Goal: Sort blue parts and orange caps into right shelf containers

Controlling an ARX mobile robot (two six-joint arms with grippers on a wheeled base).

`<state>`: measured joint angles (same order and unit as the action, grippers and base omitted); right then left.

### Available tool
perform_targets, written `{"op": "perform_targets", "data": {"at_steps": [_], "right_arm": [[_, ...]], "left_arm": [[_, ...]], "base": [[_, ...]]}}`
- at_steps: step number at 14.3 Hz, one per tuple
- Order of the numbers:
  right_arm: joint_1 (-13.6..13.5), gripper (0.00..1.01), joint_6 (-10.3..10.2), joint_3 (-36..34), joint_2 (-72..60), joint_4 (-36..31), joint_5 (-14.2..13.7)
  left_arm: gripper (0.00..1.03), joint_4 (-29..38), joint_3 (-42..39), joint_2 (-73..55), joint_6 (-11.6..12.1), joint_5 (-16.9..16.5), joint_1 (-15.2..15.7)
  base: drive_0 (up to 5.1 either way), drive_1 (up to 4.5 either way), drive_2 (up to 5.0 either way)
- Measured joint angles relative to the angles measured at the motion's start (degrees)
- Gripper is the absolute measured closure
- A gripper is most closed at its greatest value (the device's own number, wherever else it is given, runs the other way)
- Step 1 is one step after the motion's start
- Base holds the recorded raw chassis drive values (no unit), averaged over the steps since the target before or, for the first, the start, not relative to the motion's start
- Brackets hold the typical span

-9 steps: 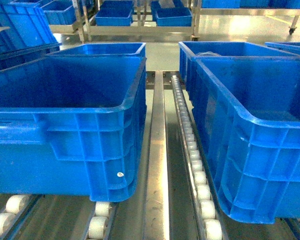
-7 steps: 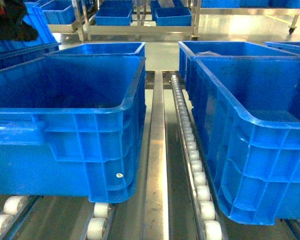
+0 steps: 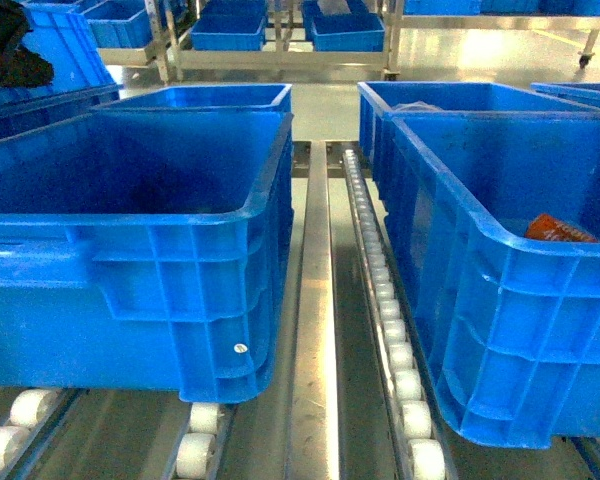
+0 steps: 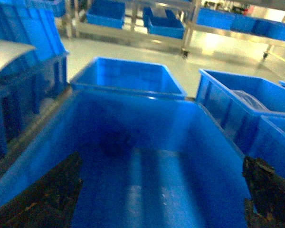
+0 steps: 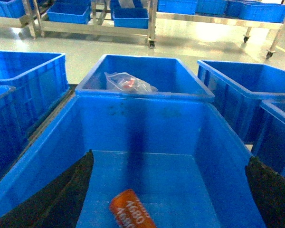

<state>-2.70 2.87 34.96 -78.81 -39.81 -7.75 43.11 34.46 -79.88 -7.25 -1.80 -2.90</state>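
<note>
My right gripper (image 5: 170, 155) hangs open over the near right shelf container (image 5: 61, 137), a big blue crate. On that crate's floor lies one orange cap (image 5: 131, 211) with white lettering, below and apart from the dark fingers (image 5: 52, 199). The head view shows the same orange cap (image 3: 558, 229) inside the right crate (image 3: 480, 230). My left gripper (image 4: 161, 159) is open above the left blue crate (image 4: 52, 142), which looks bare inside. Blue parts are in view. A dark piece of the left arm (image 3: 5, 45) shows at the head view's top left.
Behind the right crate stands another blue crate (image 5: 142, 92) holding a clear bag (image 5: 128, 83) with red-orange bits. A roller track (image 3: 385, 300) and metal rail (image 3: 315, 300) run between the two near crates. Racks with more blue bins (image 3: 230, 35) stand beyond.
The orange cap has appeared on the floor of the right crate, which looked bare before. A dark part of the left arm has come into the head view's top left.
</note>
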Motion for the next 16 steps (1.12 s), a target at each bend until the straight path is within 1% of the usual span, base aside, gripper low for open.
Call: {"op": "perform_targets", "data": {"at_steps": [1, 2, 3, 4, 5, 6, 8, 9, 14, 15, 16], "right_arm": [[0.1, 0.05, -0.2, -0.4, -0.3, -1.3, 0.5], [0.3, 0.1, -0.6, -1.7, -0.3, -5.0, 2.4], [2.2, 0.25, -1.6, -6.1, 1.5, -8.8, 7.0], [2.8, 0.38, -1.9, -10.1, 4.3, -9.7, 7.3], [2.8, 0.51, -2.0, -13.3, 6.9, -10.1, 7.5], [2.7, 0.64, -2.0, -16.0, 9.2, -10.4, 7.6], [2.7, 0.91, -2.0, -20.9, 14.4, -10.1, 7.7], [2.7, 0.98, -2.1, -22.9, 16.7, -9.7, 7.7], [2.7, 0.99, -2.2, -29.7, 29.9, -3.2, 7.7], [2.7, 0.99, -2.2, -30.5, 32.2, -1.7, 7.7], [2.7, 0.99, -2.3, -32.6, 32.9, -5.1, 7.7]], "left_arm": [[0.13, 3.2, -1.3, -0.4, 1.0, 2.3, -0.1], [0.18, 4.7, -2.9, -0.1, 2.2, 3.7, -0.1], [0.3, 6.4, -7.4, 2.1, 4.4, 4.4, -0.1], [0.43, 7.3, -10.9, 5.1, 5.4, 3.7, 0.9], [0.55, 8.1, -13.5, 7.9, 6.1, 2.0, 2.5], [0.7, 8.2, -16.5, 10.7, 6.2, 2.2, 3.1], [0.95, 7.4, -21.4, 15.2, 6.2, 1.9, 2.9], [1.01, 6.8, -23.1, 18.1, 6.3, 1.8, 2.9], [1.01, 0.0, -29.6, 31.3, 6.3, 1.8, 2.9], [1.01, 1.0, -31.1, 32.9, 6.3, 1.8, 2.9], [1.01, 1.0, -32.5, 33.6, 6.3, 1.8, 2.9]], "base": [[0.0, 0.0, 0.0], [0.0, 0.0, 0.0], [0.0, 0.0, 0.0], [0.0, 0.0, 0.0], [0.0, 0.0, 0.0], [0.0, 0.0, 0.0], [0.0, 0.0, 0.0], [0.0, 0.0, 0.0], [0.0, 0.0, 0.0], [0.0, 0.0, 0.0], [0.0, 0.0, 0.0]]}}
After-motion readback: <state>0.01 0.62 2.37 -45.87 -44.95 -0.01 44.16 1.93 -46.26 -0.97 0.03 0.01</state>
